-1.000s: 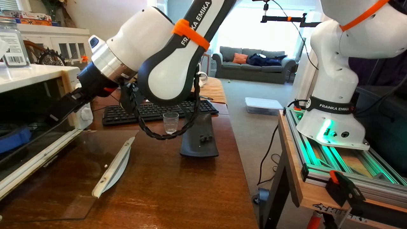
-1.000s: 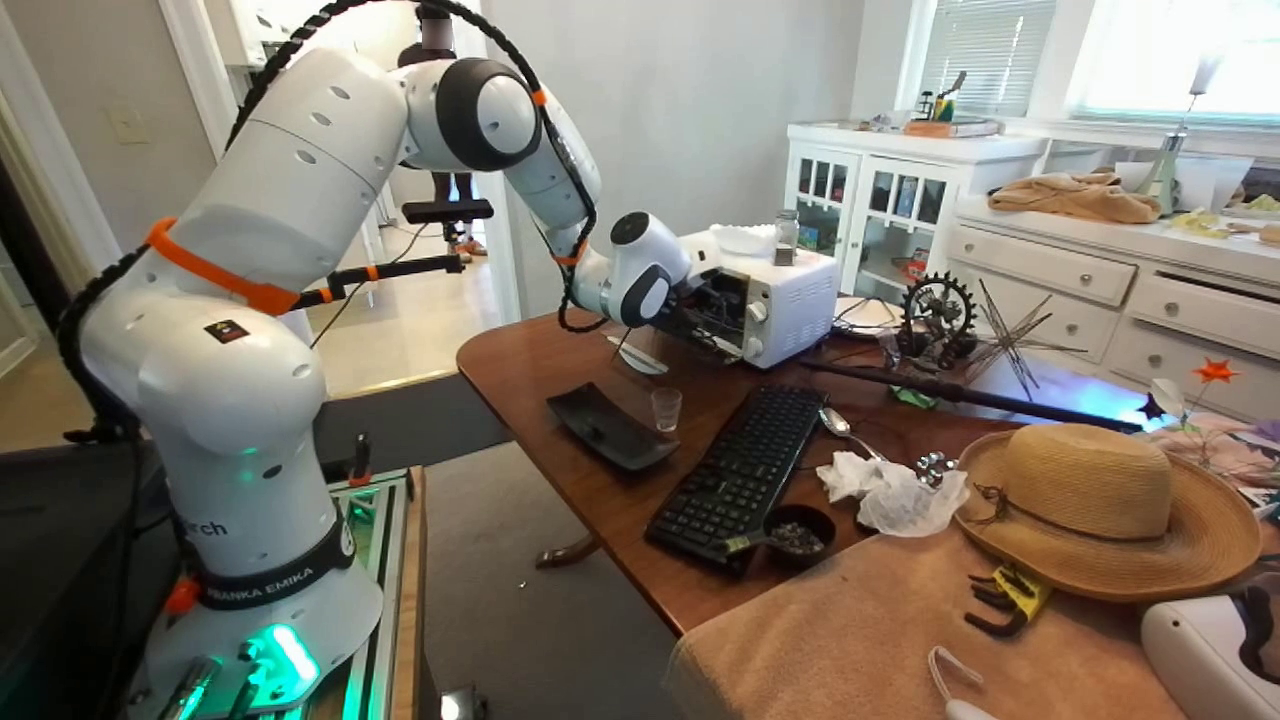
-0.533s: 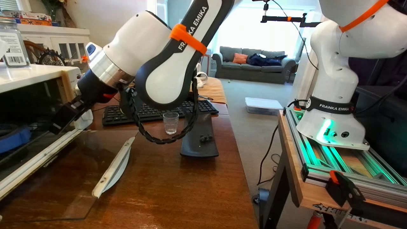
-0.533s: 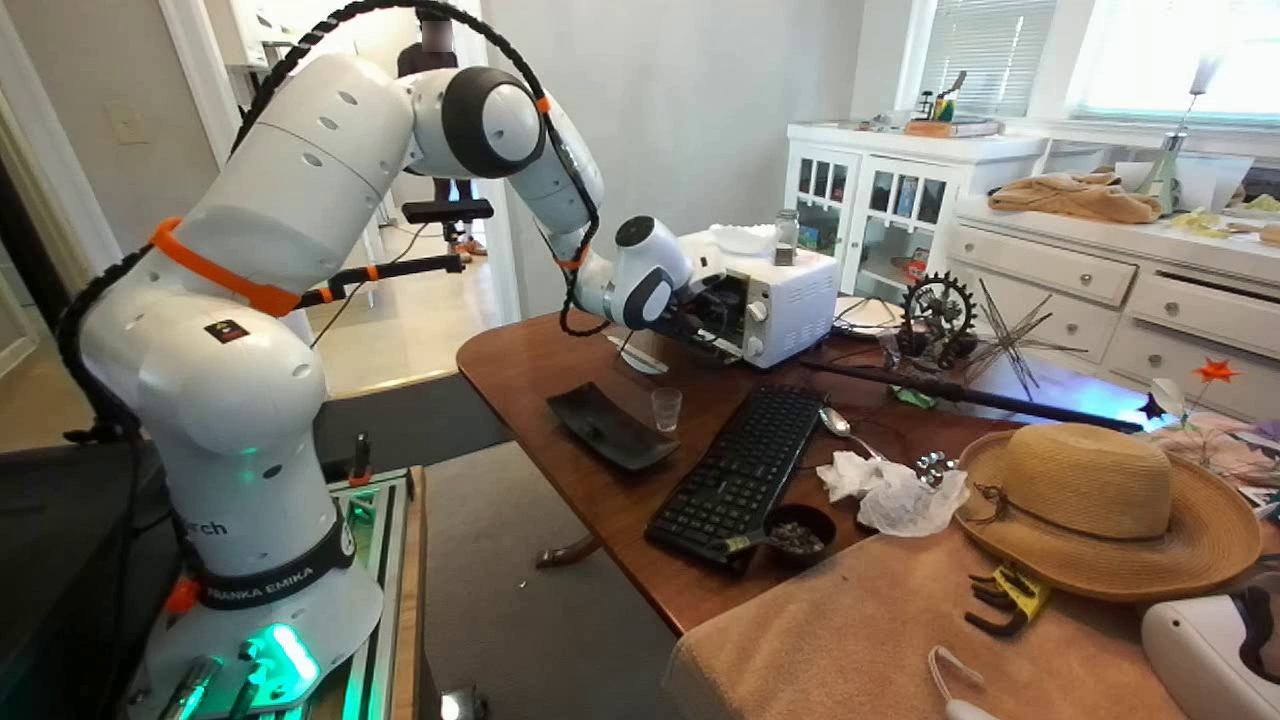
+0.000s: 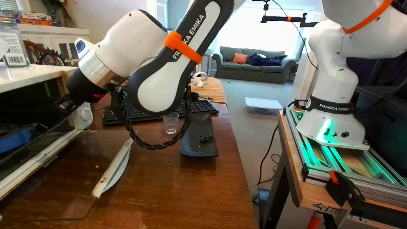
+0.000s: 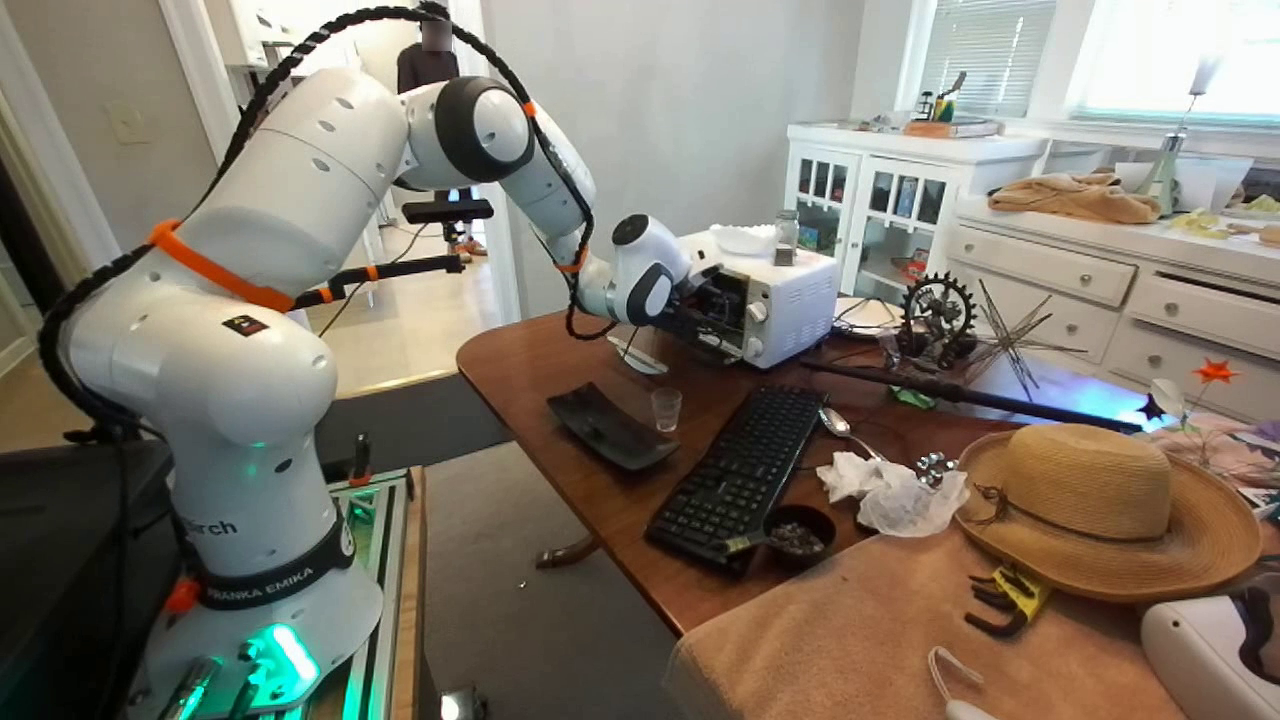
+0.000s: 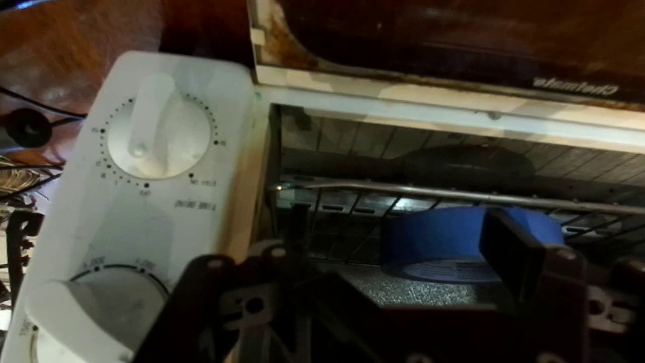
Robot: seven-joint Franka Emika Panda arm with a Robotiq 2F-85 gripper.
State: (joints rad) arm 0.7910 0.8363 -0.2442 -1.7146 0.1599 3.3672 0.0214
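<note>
My gripper (image 7: 403, 237) reaches into the white toaster oven (image 6: 805, 305), its dark fingers (image 7: 509, 247) wide apart with nothing gripped. A roll of blue tape (image 7: 433, 237) lies inside on the oven's wire rack (image 7: 453, 198). One finger overlaps the roll's right part in the wrist view; whether they touch I cannot tell. Between the roll and the left finger a gap shows. In an exterior view the roll (image 5: 16, 140) sits left of the dim gripper (image 5: 47, 119). A dark rounded shape (image 7: 463, 164) beyond the rack bar is too dim to name.
The oven's glass door (image 5: 63, 190) hangs down open over the table, its white handle (image 5: 113, 170) sticking up. Knobs (image 7: 158, 126) flank the opening. A jar (image 5: 14, 44) stands on top. Nearby are a drinking glass (image 6: 666, 410), a black tray (image 6: 610, 425) and a keyboard (image 6: 740, 470).
The wrist and gripper dip a little, then shift left in an exterior view, deeper into the oven's opening. The tape roll, door and table items stay where they were.
</note>
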